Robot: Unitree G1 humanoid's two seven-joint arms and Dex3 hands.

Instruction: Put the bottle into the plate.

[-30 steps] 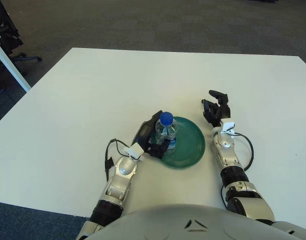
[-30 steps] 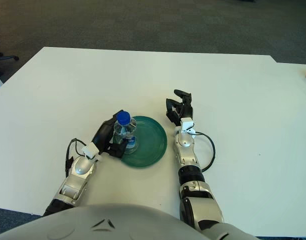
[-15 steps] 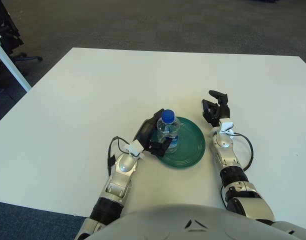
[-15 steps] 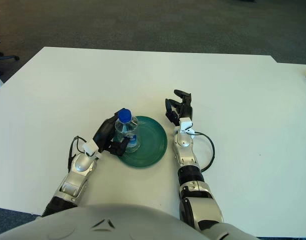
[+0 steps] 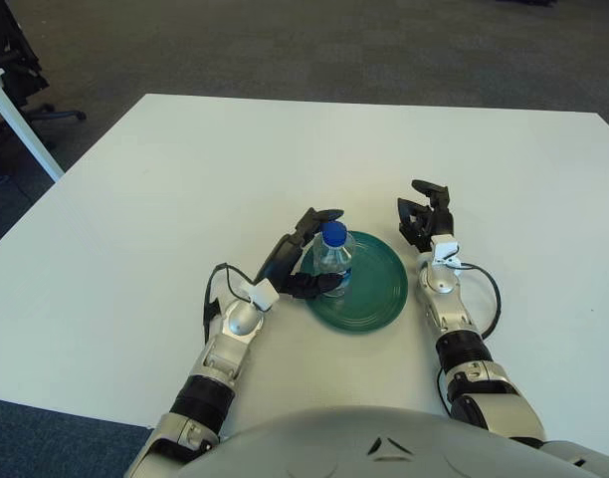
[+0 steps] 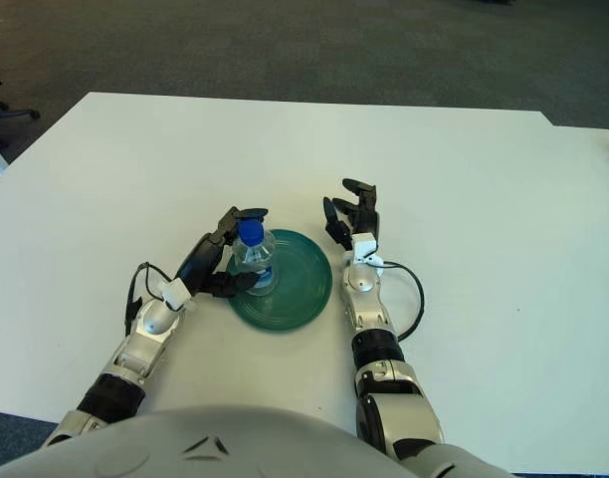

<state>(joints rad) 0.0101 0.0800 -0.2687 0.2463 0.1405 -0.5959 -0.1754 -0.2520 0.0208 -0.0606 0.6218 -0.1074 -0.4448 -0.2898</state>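
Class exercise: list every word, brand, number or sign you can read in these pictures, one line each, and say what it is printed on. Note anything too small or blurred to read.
No text can be read anywhere.
Bottle: a band of label shows low on it, near the left hand, but any print is too small to read.
Green plate: plain, no marking.
Right hand: no legible marking.
White table: no print visible.

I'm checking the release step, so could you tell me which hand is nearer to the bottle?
Left. The left hand sits right beside the bottle, fingers opened around it; the right hand shows beyond the plate, on its right.
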